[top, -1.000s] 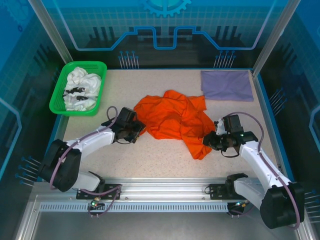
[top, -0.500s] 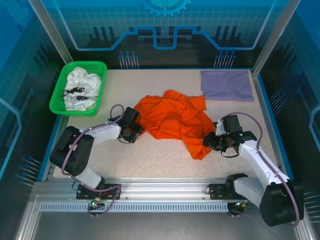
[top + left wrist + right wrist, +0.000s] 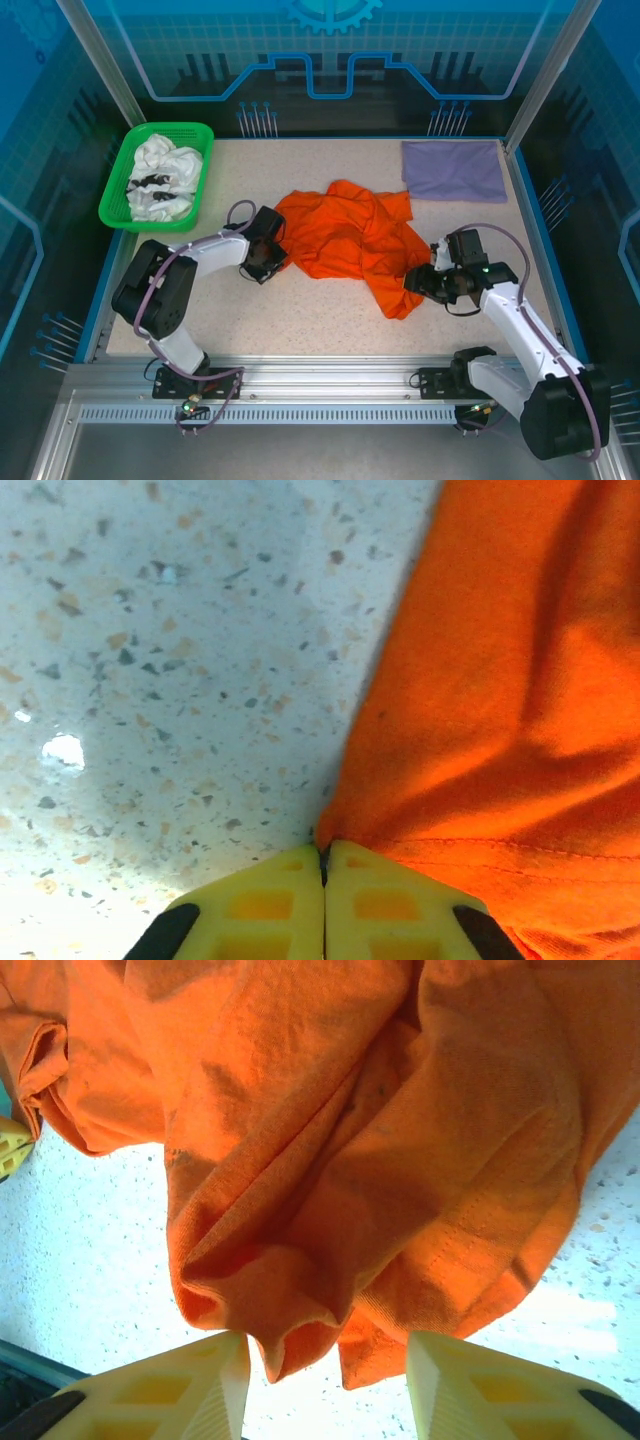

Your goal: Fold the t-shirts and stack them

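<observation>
The orange t-shirt (image 3: 350, 240) lies crumpled in the middle of the table. My left gripper (image 3: 268, 262) is at its left edge, and the left wrist view shows the yellow jaws (image 3: 323, 852) shut, pinching the shirt's (image 3: 500, 680) hem at their tips. My right gripper (image 3: 412, 283) sits at the shirt's lower right corner. Its fingers (image 3: 328, 1345) stand open, with a bunched fold of orange cloth (image 3: 350, 1130) hanging loose between them. A lavender t-shirt (image 3: 453, 170) lies folded flat at the back right. White t-shirts with black print (image 3: 160, 178) are heaped in the basket.
The green plastic basket (image 3: 205, 170) stands at the back left corner. Bare speckled tabletop (image 3: 300, 310) runs along the front between the two arms. Blue frame walls and metal posts ring the table.
My left gripper came down at the orange shirt's left edge and shut on the hem. My right gripper's fingers spread apart and let go of the cloth at the lower right corner.
</observation>
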{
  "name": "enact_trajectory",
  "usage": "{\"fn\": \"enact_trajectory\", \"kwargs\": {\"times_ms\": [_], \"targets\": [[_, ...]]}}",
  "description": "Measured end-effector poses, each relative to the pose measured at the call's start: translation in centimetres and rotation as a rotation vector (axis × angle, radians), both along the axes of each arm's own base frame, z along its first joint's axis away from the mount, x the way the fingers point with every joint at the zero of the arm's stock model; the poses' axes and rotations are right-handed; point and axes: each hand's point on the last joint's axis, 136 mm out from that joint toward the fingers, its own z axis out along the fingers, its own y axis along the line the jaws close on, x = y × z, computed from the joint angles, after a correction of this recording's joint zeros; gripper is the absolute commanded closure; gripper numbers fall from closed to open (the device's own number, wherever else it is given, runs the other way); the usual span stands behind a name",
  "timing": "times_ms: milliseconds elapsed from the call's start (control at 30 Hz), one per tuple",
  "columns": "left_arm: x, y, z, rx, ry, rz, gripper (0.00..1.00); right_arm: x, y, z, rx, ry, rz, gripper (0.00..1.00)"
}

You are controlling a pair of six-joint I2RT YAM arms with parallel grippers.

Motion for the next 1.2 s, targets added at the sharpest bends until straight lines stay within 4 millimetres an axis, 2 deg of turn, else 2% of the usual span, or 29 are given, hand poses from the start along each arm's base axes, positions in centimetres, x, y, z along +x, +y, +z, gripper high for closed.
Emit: {"fn": "enact_trajectory", "kwargs": {"times_ms": [200, 300, 367, 467, 600, 700, 800, 833, 900, 967, 1033, 1100, 1133, 1200], "targets": [[0.2, 0.2, 0.2, 0.009, -0.008, -0.059, 1.00, -1.7, 0.0, 0.6, -0.040, 0.000, -0.003, 0.48], [1.7, 0.4, 1.0, 0.012, -0.082, -0.078, 1.00, -2.8, 1.0, 0.3, -0.045, 0.022, 0.028, 0.50], [2.7, 0.5, 2.6, 0.006, -0.151, -0.082, 1.00, -3.7, 1.7, -0.5, -0.044, 0.048, 0.051, 0.51], [3.6, 0.6, 6.3, -0.025, -0.284, -0.073, 1.00, -5.2, 2.1, -2.4, -0.048, 0.112, 0.057, 0.52], [2.6, 1.2, 10.4, -0.062, -0.422, -0.060, 1.00, -6.1, 1.9, -4.5, -0.068, 0.197, 0.030, 0.53], [1.3, 1.8, 11.7, -0.077, -0.473, -0.048, 1.00, -5.5, 2.0, -5.2, -0.085, 0.210, 0.019, 0.53], [0.1, 2.4, 12.2, -0.084, -0.501, -0.040, 1.00, -4.8, 2.3, -6.0, -0.094, 0.224, 0.012, 0.63], [-0.3, 2.6, 12.4, -0.086, -0.507, -0.035, 1.00, -4.6, 2.4, -6.4, -0.098, 0.232, 0.014, 0.69], [-1.1, 3.1, 12.9, -0.093, -0.524, -0.021, 1.00, -4.4, 2.4, -7.4, -0.126, 0.262, 0.015, 0.88], [-1.5, 3.6, 13.6, -0.100, -0.545, -0.008, 1.00, -4.3, 2.3, -7.9, -0.146, 0.274, 0.017, 0.95], [-1.6, 4.2, 14.4, -0.104, -0.566, 0.007, 1.00, -4.1, 2.2, -7.7, -0.152, 0.258, 0.021, 1.00], [-1.6, 4.8, 15.0, -0.112, -0.580, 0.027, 1.00, -3.2, 2.3, -6.3, -0.149, 0.209, 0.029, 1.00], [-1.4, 5.1, 15.3, -0.119, -0.581, 0.037, 1.00, -2.7, 2.5, -5.4, -0.142, 0.182, 0.029, 1.00], [-0.7, 5.6, 16.2, -0.133, -0.583, 0.060, 1.00, -0.6, 2.8, -2.3, -0.111, 0.102, 0.023, 1.00]]}}
